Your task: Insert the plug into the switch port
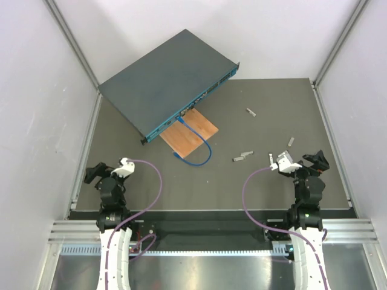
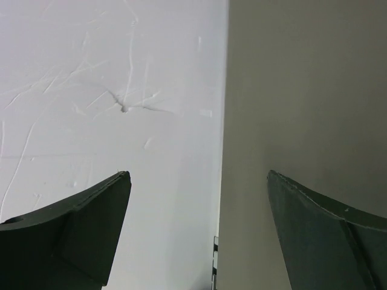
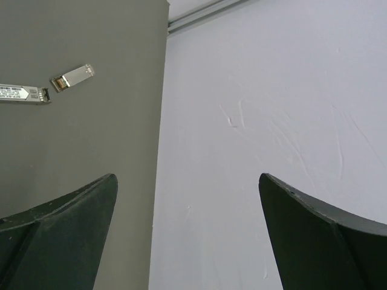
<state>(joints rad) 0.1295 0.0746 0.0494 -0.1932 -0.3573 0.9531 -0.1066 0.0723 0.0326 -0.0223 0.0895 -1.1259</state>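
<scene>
Blue cable (image 1: 204, 144), limp, light; plug (image 1: 176, 156), free end, just in front of switch (image 1: 163, 78), beside board (image 1: 192, 130). Probably rigid, clip fragile: pinch body sides. Left gripper (image 2: 199, 175), right gripper (image 3: 187, 176) spread, empty, well apart from switch.

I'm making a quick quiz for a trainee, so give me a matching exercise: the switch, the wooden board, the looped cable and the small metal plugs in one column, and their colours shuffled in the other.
Things:
1. switch
2. wooden board
3. looped cable
4. small metal plugs

Colours:
A. orange-brown
B. silver
C. dark teal
D. blue

Pairs: 1-C, 2-A, 3-D, 4-B
</scene>
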